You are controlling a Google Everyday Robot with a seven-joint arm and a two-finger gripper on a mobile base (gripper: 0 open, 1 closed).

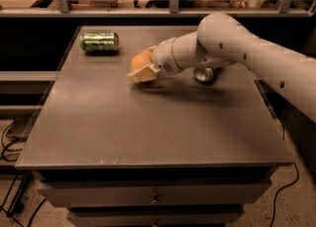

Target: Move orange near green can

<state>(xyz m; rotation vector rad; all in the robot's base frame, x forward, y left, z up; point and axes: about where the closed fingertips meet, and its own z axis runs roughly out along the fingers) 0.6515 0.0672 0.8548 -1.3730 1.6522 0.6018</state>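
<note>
Orange (140,60), smooth and round, clamped in tool (140,67) over matte tabletop (148,132).

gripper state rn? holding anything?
Gripper: closed on the orange, over the table, to the right of the green can.

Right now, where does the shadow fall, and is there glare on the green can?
Camera view: dim, warm light; the gripper, holding the orange above the table, casts a soft shadow just below it; no strong glare on the green can.
</note>
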